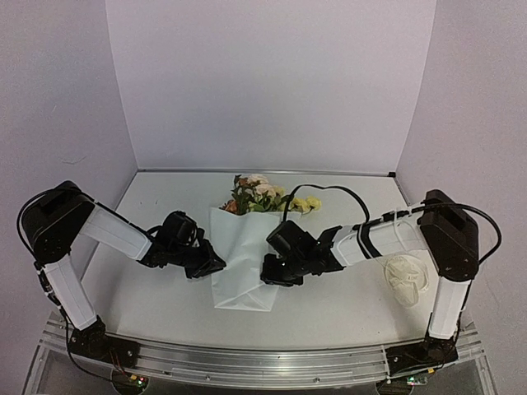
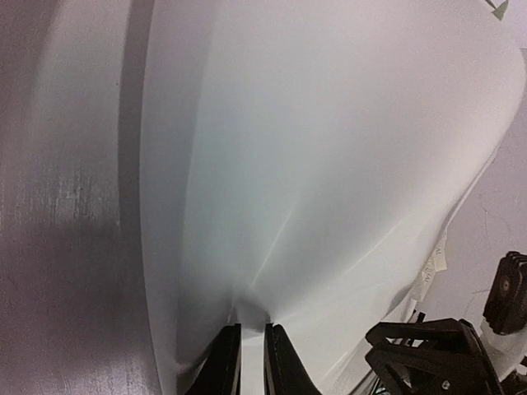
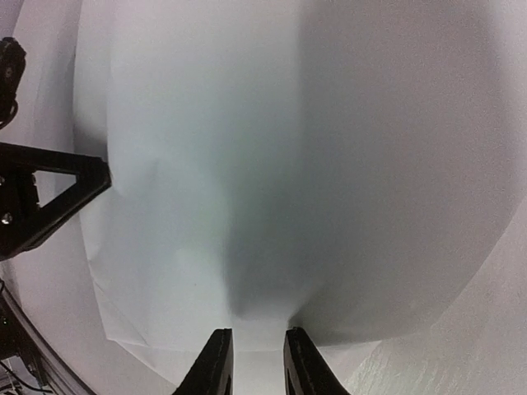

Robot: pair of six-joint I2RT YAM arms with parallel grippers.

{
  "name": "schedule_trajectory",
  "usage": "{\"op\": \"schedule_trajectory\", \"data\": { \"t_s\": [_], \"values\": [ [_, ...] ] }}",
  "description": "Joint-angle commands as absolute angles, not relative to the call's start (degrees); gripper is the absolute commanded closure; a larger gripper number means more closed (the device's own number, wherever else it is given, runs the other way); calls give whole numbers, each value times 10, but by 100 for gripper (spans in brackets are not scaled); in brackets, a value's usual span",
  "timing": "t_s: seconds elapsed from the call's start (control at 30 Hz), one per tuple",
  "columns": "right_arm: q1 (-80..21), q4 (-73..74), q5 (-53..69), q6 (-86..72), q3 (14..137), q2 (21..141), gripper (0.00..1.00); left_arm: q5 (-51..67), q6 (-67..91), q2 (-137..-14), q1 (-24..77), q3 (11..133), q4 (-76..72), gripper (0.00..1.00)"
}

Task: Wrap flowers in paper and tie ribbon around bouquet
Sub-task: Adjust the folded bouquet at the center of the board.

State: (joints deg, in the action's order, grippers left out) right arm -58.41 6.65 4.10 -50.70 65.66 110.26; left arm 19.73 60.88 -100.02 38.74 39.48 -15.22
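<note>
Left hand (image 2: 251, 364) first: its two fingers are pressed close on a fold of the paper (image 1: 240, 267), at that sheet's left edge about halfway down, and thin creases fan out from the pinch across the white face. My right hand (image 3: 259, 362) sits at the paper's opposite edge, low on that side. Its fingers stand a little apart with the sheet's border running in between, and I cannot tell whether they bite or only straddle it. The paper lies on the counter (image 1: 148, 300), folded over into a loose sleeve. The flowers (image 1: 259, 196) poke out of its far end as yellow, pink and orange heads with leaves, their stems hidden under the sheet. The ribbon (image 1: 408, 281) lies in a loose heap well off the paper's right side, touched by neither hand. I judge the sheet light, thin and limp: it will buckle, slide on the counter and take any crease I give it, and a hard tug from one pinch could tear it or drag it off the stems. The best hold, I think, is on doubled edges, both sides at once, squeezing low on the sleeve where the stems gather, never at the soft blooms, which would crush. The ribbon looks floppy and slippery, so I would take it near one end.
</note>
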Motion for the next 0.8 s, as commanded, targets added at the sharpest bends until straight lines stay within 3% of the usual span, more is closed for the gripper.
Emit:
{"op": "schedule_trajectory", "data": {
  "t_s": [0.0,0.3,0.43,0.77],
  "values": [
    [-577,43,26,-530,642,1125,78,200,575,-956,393,398,-133,84],
    [-573,43,22,-556,642,1138,81,222,515,-881,439,396,-82,78],
    [-572,45,21,-559,641,1138,81,232,519,-859,483,361,-83,83],
    [-571,50,22,-560,648,1141,81,259,574,-876,485,274,-151,91]
  ]
}}
